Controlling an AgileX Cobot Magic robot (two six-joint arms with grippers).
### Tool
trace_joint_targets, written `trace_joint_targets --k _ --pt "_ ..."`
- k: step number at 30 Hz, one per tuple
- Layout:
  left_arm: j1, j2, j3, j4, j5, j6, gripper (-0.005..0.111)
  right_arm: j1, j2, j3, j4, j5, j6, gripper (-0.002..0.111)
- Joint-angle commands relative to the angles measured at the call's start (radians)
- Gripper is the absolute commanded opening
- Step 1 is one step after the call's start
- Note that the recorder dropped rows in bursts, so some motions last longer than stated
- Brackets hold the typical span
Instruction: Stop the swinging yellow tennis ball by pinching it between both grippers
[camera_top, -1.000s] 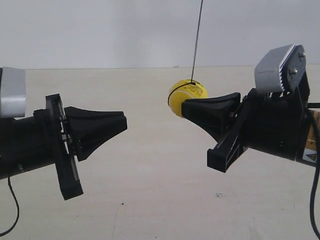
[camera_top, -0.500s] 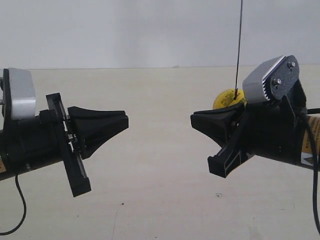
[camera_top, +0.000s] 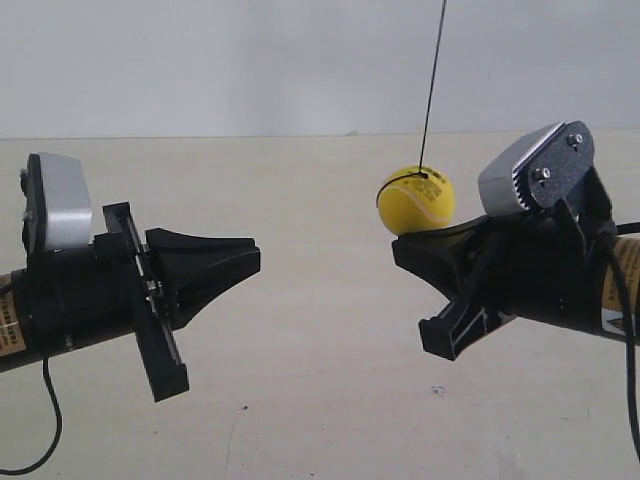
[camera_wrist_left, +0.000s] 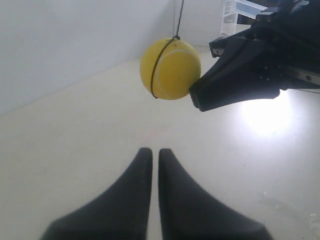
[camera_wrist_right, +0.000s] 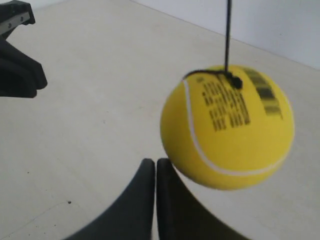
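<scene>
The tennis ball (camera_top: 416, 200) hangs just over the right gripper (camera_top: 400, 252), well apart from the left gripper (camera_top: 255, 260) — both pairs of fingers pressed together. Not pinched yet — I'd say the left must close in.

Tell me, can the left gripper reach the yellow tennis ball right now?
Probably yes. Open air lies between the left gripper and the yellow tennis ball, which hangs slightly higher; the right gripper sits at the ball's far side, not in the way.
</scene>
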Motion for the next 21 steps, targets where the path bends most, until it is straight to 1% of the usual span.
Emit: trace_joint_targets --k 1,12,15,18,21 --pt "-0.006 0.006 -0.004 -0.010 0.003 0.013 0.005 0.001 -0.004 -0.004 -0.001 0.006 -0.006 0.000" --pt "-0.006 0.006 -0.004 -0.010 0.003 0.019 0.005 0.001 -0.004 -0.004 -0.003 -0.007 -0.011 0.000" --pt "-0.006 0.006 -0.004 0.023 -0.003 -0.003 0.005 0.001 -0.004 -0.004 -0.048 -0.073 0.073 0.000" --pt "-0.006 0.006 -0.004 0.091 -0.041 -0.015 0.005 0.001 -0.004 -0.004 -0.123 -0.186 0.137 0.000" --pt "-0.006 0.006 -0.004 0.105 -0.071 -0.033 0.005 0.001 -0.004 -0.004 -0.133 -0.211 0.158 0.000"
